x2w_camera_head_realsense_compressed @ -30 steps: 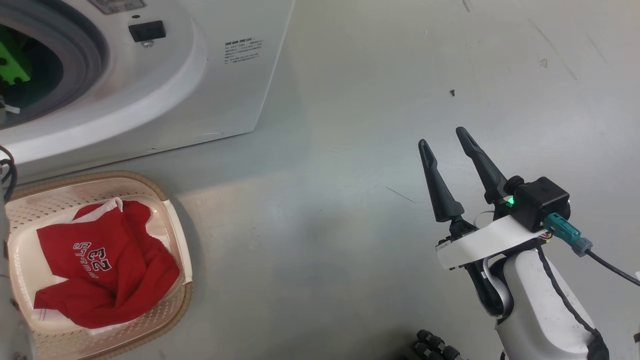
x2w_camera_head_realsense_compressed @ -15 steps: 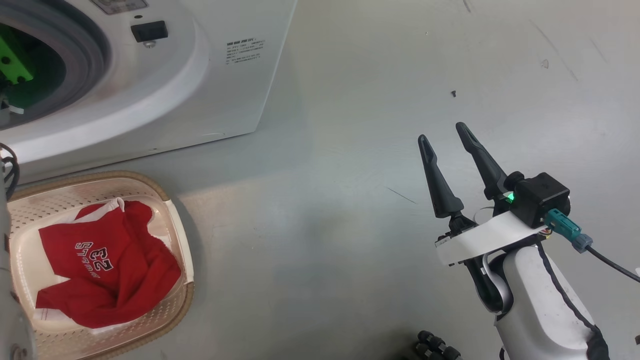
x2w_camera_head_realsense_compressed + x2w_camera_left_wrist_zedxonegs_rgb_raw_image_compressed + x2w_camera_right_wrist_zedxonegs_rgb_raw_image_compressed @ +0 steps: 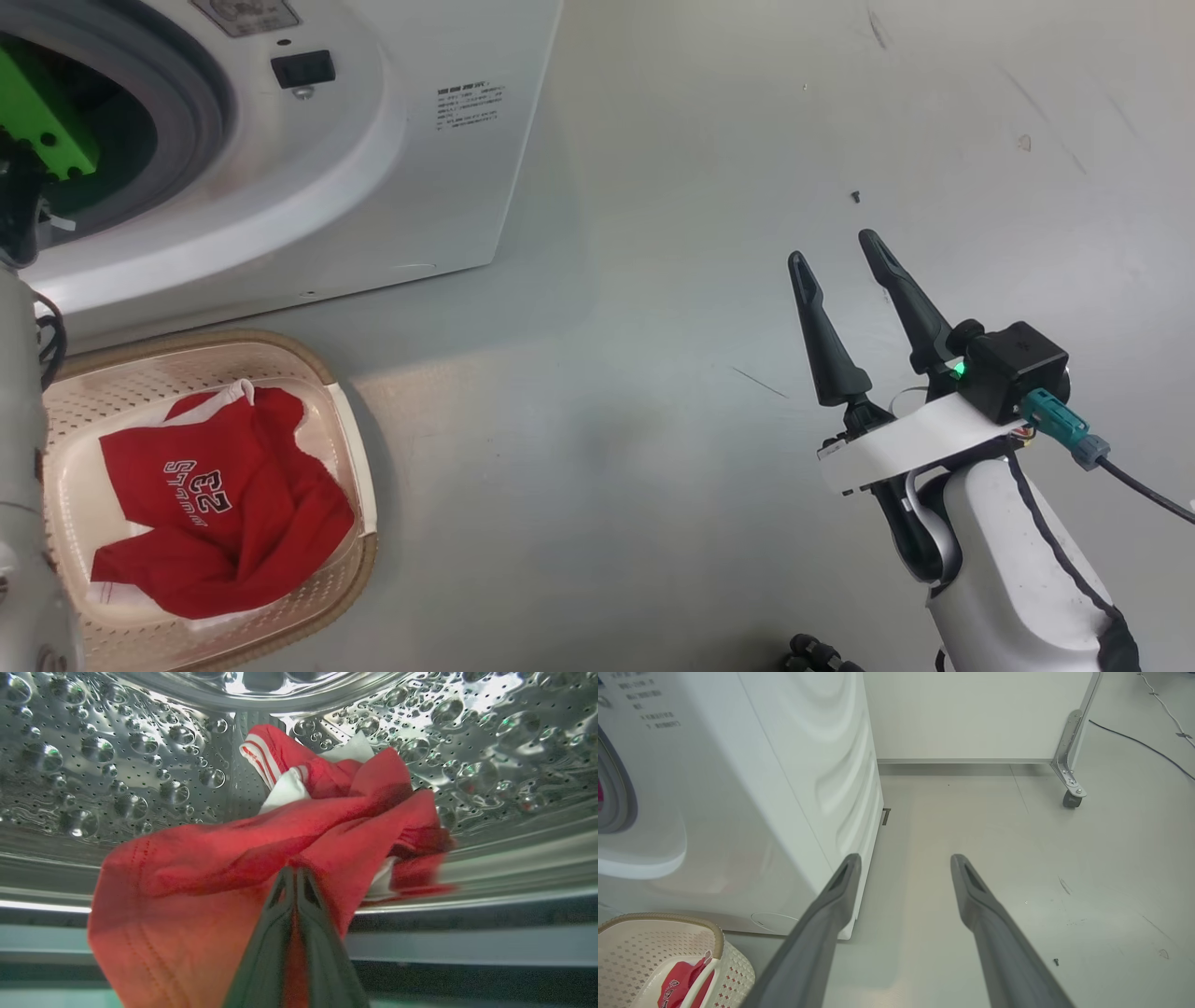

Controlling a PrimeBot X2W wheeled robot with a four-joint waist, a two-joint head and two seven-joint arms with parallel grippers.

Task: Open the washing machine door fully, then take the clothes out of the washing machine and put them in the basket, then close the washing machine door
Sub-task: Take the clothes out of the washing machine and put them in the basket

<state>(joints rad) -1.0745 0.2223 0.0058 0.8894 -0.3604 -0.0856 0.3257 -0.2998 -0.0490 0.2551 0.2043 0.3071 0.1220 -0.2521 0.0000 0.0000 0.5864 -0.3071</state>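
Now the left gripper (image 3: 295, 871) is deep in the steel drum (image 3: 117, 765), its two dark fingers pressed together and pinching a fold of the red garment (image 3: 210, 858). The cloth bunches over and around the fingertips. A big smooth red panel with faint stitch lines hangs to the left of the gripper. Beyond the tips, a crumpled heap shows a white patch and a red-and-white striped trim edge against the dimpled, perforated drum wall. The far right edge of the fabric is blurred.

Over on the other side, the right gripper (image 3: 834, 247) hovers above the pale grey floor (image 3: 653, 467), fingers spread wide apart with nothing between them. Well off to its left stands the white washing machine (image 3: 448, 168), with its grey gasket ring showing at the opening. Below that, against the washer's base, sits the cream basket (image 3: 359, 560) with its brown woven-look rim and perforated sides. A second jersey (image 3: 215, 504) lies crumpled inside it, red with a white collar edge, white lettering and the number 23. From the right wrist view the basket (image 3: 733, 961) sits low and left of the spread fingers (image 3: 831, 905).
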